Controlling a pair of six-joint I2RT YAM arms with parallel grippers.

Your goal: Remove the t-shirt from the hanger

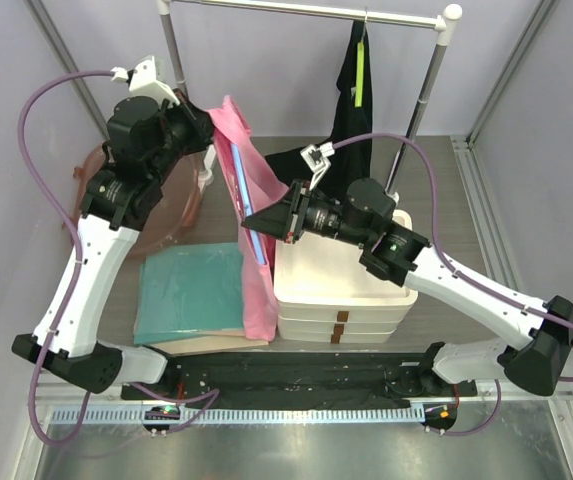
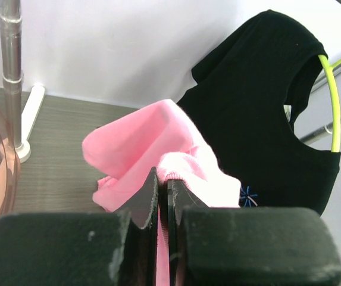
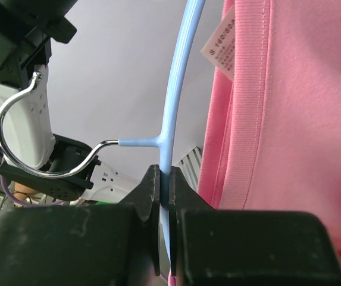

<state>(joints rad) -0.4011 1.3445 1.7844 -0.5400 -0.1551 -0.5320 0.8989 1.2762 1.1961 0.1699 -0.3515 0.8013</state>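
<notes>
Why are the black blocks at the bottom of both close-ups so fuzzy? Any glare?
Left wrist view: the left end effector sits too close to focus; the pink t-shirt is sharper. Right wrist view: same for the right end effector; the blue hanger is crisp. Top external view: mild sheen on the metal ledge.

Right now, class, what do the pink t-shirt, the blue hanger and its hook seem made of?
The pink t-shirt: soft knit fabric, likely cotton, matte; stitched hem and sewn-in label show. The blue hanger: smooth, slightly glossy, probably plastic or coated wire. The hook: bare shiny metal, reflecting light.
</notes>
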